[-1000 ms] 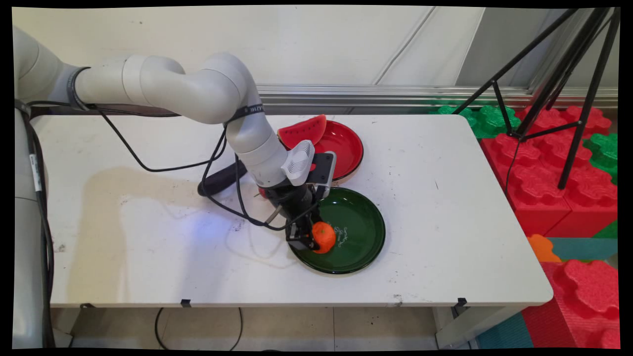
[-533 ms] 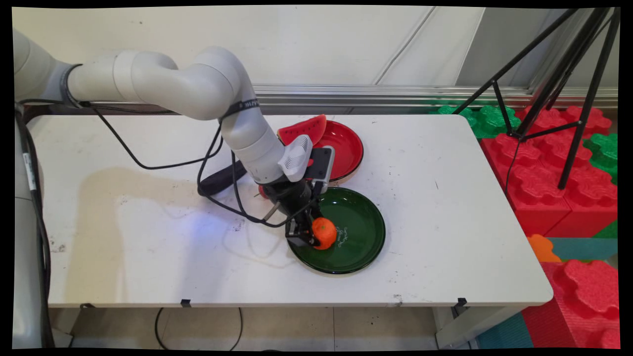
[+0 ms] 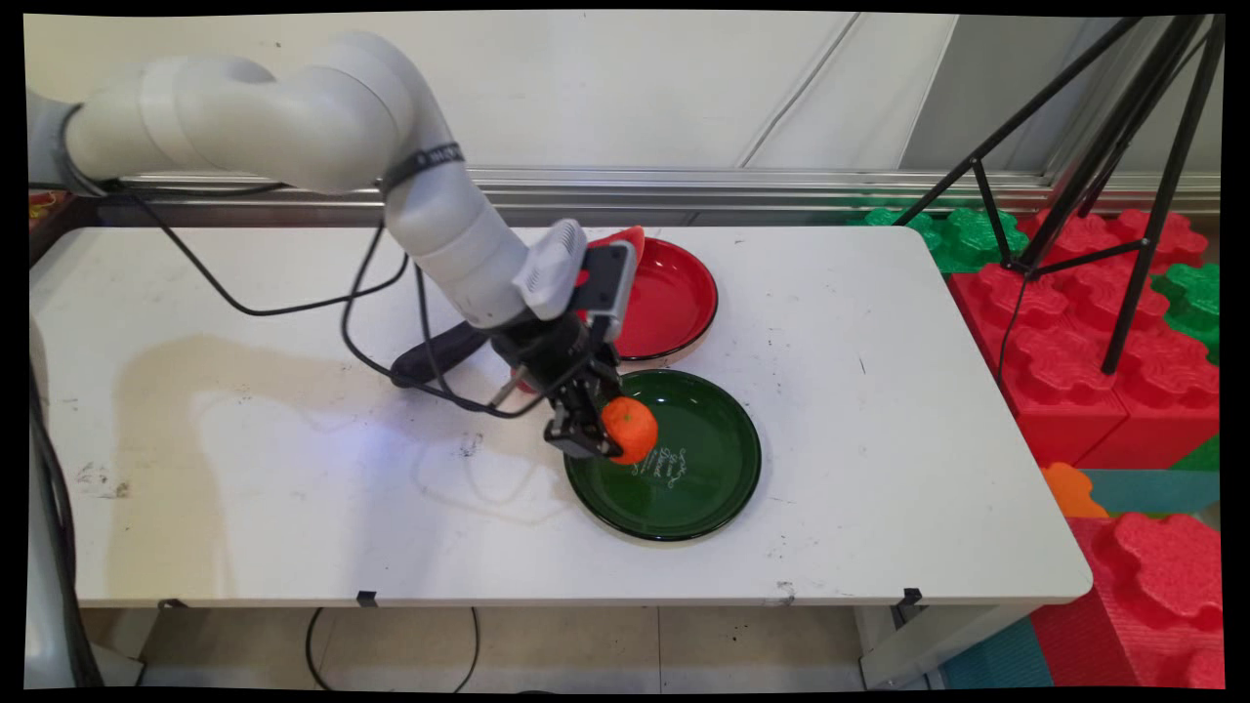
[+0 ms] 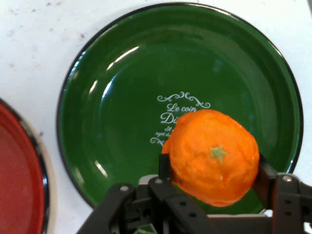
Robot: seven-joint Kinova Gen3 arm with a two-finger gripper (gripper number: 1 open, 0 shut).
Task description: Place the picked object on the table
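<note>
My gripper is shut on an orange toy tangerine. It hangs a little above the green plate, over the plate's left part. White lettering on the plate's middle shows just beyond the fruit. A red plate lies on the table right behind the green one. A red watermelon slice rests at the red plate's left rim, mostly hidden by my wrist.
A small red thing shows on the table under the arm, mostly hidden. Black cables hang down to the table left of the plates. A black tripod and red and green foam blocks stand off the table's right end.
The gripper has risen with the tangerine, lifting it off the green plate. The arm has swung up and back to the left.
</note>
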